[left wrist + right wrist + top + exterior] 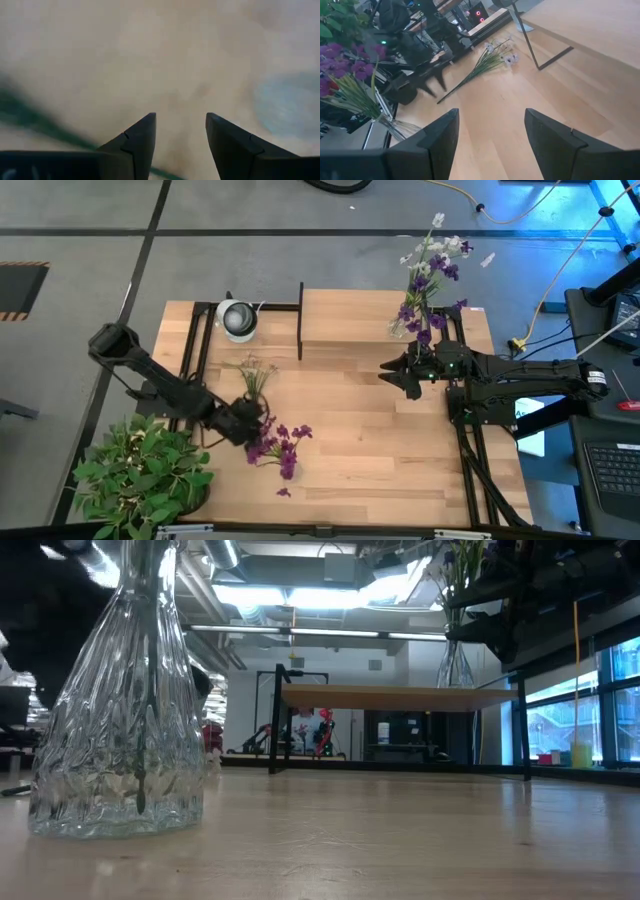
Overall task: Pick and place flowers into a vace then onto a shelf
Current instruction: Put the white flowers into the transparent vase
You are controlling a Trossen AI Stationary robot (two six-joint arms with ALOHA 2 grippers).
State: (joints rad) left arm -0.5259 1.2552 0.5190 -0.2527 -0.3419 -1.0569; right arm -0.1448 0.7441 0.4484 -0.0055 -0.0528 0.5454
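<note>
Faceted clear glass vase [118,730] nearest; purple-bloomed stems [277,445], white-bloomed stem [255,376] remain on table. Light-wood shelf [345,318] holds a vase of flowers. Left gripper [256,420] over stems, right gripper [398,377] idle, both parted, empty.

**Off to the sides of the table**

A bushy green potted plant [140,475] sat at the table's near-left corner, leaves spilling past the edge. The light-wood tabletop [360,450] lay bare through its middle. Up at the far-left corner rested a small round silvery object [237,318], too small to identify. On the grey floor beyond, a yellow cable [560,255] snaked away.
</note>
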